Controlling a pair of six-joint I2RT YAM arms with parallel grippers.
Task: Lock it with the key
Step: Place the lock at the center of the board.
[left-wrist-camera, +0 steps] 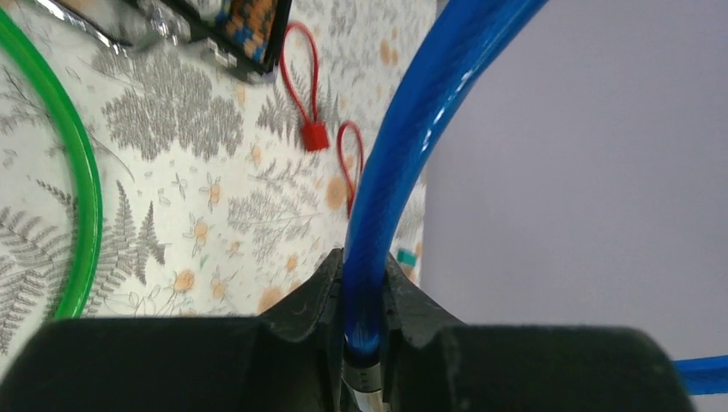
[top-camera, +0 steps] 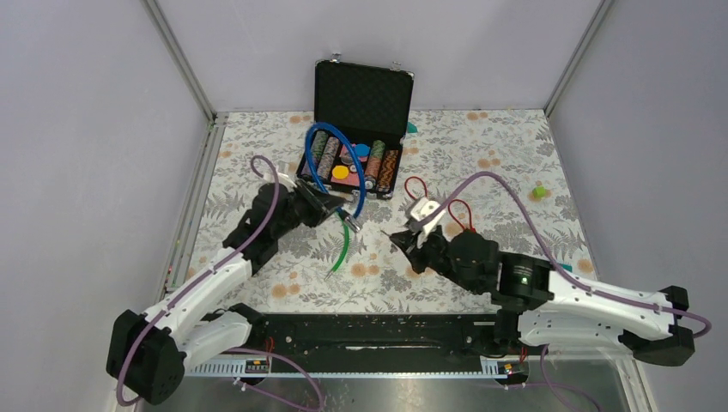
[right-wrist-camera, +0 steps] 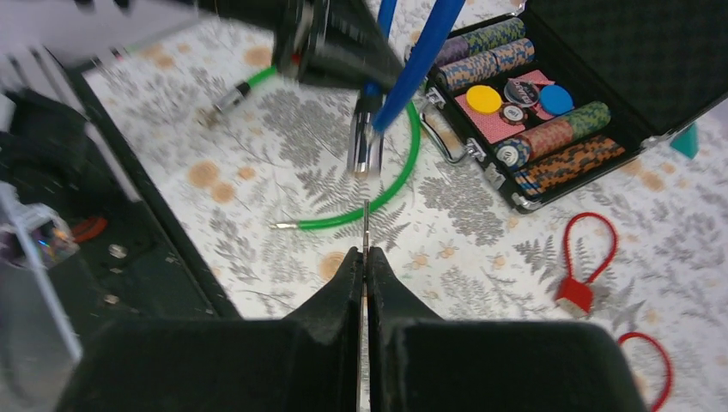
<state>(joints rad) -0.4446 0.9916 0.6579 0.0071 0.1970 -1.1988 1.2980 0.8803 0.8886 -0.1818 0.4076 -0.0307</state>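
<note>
Right tool (right-wrist-camera: 364, 266) pressed together, pinching thin metal key (right-wrist-camera: 364, 225), tip aimed at silver lock barrel (right-wrist-camera: 365, 150), short gap between. Left tool (left-wrist-camera: 365, 283) clamped on blue plastic-coated cable lock (left-wrist-camera: 412, 129) just above the barrel, held over mid-bench, the loop running towards the open black chip case (top-camera: 360, 86) at the far edge centre.

Risks: keyway not visible, so the key may hit the barrel face and pivot in the pinch. The springy cable could let the barrel swing aside when pushed.

Count: one key, one blue lock, one green cable (top-camera: 343, 249) lying mid-bench, two red loop seals (right-wrist-camera: 577, 292) towards the right edge, one case.
</note>
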